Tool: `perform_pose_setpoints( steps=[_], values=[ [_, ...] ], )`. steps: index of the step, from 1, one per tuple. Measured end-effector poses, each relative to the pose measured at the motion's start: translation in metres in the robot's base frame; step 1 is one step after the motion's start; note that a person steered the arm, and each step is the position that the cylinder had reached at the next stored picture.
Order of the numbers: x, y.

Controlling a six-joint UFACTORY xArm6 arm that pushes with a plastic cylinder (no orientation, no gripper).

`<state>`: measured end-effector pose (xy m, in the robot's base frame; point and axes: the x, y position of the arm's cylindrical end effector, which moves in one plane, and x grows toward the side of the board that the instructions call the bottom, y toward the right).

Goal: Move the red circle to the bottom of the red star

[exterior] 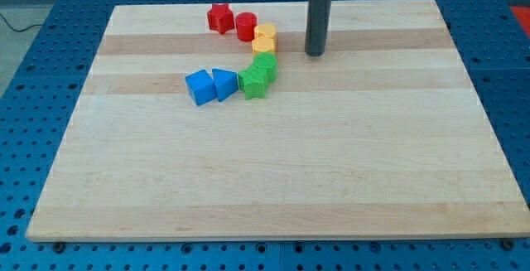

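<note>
No brand, label or writing can be read anywhere. The red circle [246, 26] is a short glossy cylinder at the far side of the pale, banded wooden board [273, 180], touching the right side of the red star [219, 17]. Just right of it sit two yellow blocks [264, 38], shapes hard to tell, and nearer, two green blocks [257, 76] (one looks star-like). Left of those lie a blue cube-like block [199, 86] and a blue triangle [224, 83], touching. My tip [315, 54] rests on the board, right of the yellow blocks and apart from them; the smooth dark rod bears no gripper. A blue perforated table [33, 72] surrounds the board.
</note>
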<state>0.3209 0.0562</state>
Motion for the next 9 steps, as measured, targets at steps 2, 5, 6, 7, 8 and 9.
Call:
perform_pose_setpoints(
  steps=[2, 5, 6, 7, 8, 9],
  values=[
    [-0.043, 0.006],
    [-0.072, -0.096],
    [-0.058, -0.148],
    [-0.066, -0.147],
    [-0.091, -0.11],
    [-0.127, -0.098]
  ],
)
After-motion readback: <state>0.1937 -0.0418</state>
